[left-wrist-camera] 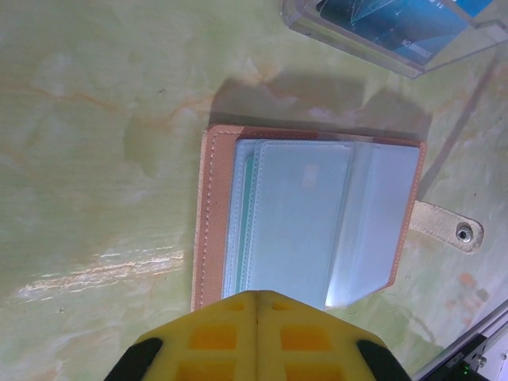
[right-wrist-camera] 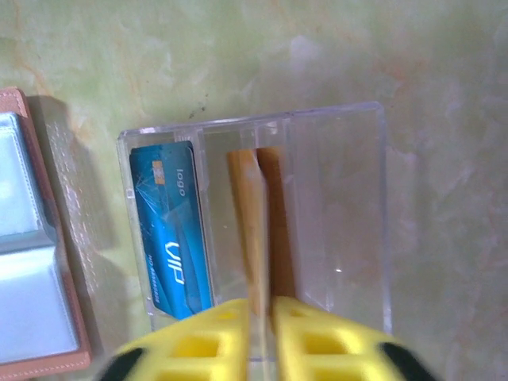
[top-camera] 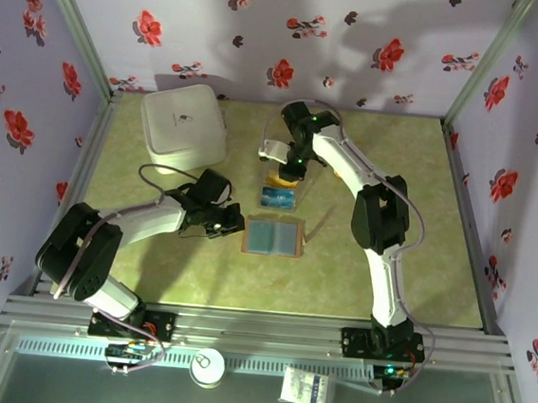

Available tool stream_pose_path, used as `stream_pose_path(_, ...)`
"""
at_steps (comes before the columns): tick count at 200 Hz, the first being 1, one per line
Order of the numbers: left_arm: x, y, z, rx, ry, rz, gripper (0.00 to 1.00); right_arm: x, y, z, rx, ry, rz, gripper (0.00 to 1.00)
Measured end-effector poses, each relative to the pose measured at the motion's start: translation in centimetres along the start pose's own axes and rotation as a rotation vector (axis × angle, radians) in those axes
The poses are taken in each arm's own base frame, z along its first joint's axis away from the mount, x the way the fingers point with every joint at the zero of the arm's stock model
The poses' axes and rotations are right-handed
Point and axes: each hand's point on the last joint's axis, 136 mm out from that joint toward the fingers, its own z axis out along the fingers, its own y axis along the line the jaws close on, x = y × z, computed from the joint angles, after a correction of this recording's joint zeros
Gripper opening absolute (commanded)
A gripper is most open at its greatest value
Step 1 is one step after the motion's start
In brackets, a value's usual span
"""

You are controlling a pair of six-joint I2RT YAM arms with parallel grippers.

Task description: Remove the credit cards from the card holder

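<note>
The tan card holder [top-camera: 272,236] lies open on the green table, blue-grey pockets up [left-wrist-camera: 302,222]; a teal edge [left-wrist-camera: 249,214] shows in its left pocket. My left gripper [left-wrist-camera: 256,295] is shut and empty, its tip just over the holder's left edge. A blue credit card [right-wrist-camera: 171,230] lies in the front slot of a clear plastic box [right-wrist-camera: 333,198]. My right gripper [right-wrist-camera: 262,305] hangs over the box's middle slot [top-camera: 286,176]. Its fingers stand slightly apart around an orange-brown card [right-wrist-camera: 252,206] that stands on edge in the slot.
A big white square container [top-camera: 183,127] sits at the back left. The clear box [top-camera: 279,200] lies just behind the card holder. The holder's snap tab [left-wrist-camera: 448,228] sticks out on its right side. Flowered walls close in the table on three sides.
</note>
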Motion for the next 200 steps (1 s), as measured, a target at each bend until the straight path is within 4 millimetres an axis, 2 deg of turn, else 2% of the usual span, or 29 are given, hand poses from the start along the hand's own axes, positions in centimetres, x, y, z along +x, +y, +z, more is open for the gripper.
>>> stream_pose_path(42,-0.1,0.0,0.0,0.004,0.000,0.001,0.04,0.4,-0.8,-1.4,0.073,0.011,0.051,0.26)
stream_pose_path(81,-0.2,-0.2,0.3,0.016,0.003,0.003,0.03,-0.2,-0.1,-5.9,0.188,-0.115,0.230,0.32)
stream_pose_path(97,-0.1,0.1,0.8,0.011,0.015,-0.001,0.02,-0.5,0.8,-7.9,0.236,-0.202,0.347,0.32)
stream_pose_path(114,0.0,0.3,1.1,0.007,0.023,-0.004,0.02,-0.6,2.2,-8.8,0.256,-0.290,0.481,0.31)
stream_pose_path(139,0.1,0.4,1.3,0.008,0.032,-0.006,0.01,-1.1,3.9,-8.2,0.237,-0.366,0.640,0.25)
stream_pose_path(176,0.4,0.9,2.3,-0.001,0.057,-0.012,0.01,0.5,8.8,-3.9,0.109,-0.353,0.996,0.20)
stream_pose_path(200,0.7,1.4,2.9,-0.011,0.074,-0.020,0.01,0.5,11.1,-2.3,0.046,-0.335,1.145,0.20)
